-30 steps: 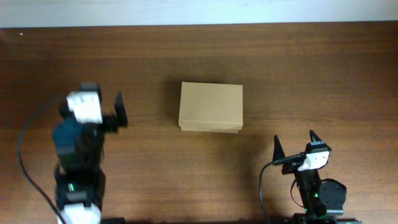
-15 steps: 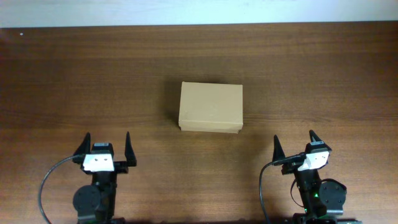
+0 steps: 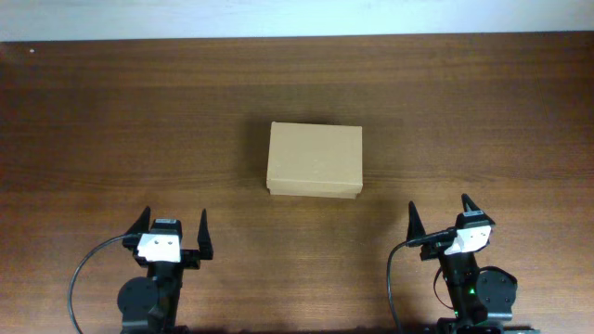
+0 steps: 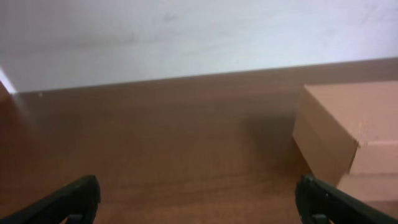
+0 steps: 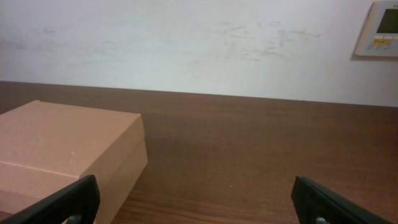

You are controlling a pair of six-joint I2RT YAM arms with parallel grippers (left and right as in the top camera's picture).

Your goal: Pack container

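container (image 3: 314, 160) lid shut, centre of table (image 3: 93, 111), long side left-right | left gripper (image 3: 174, 223) fingers apart, empty | right gripper (image 3: 439, 211) fingers apart, empty | target ahead and inboard of both, right marginally nearer

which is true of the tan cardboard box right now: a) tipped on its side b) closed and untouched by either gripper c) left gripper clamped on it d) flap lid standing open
b: the small rectangular tan-brown cardboard box lies flat with its lid shut, and the left gripper and right gripper are open, well short of it.
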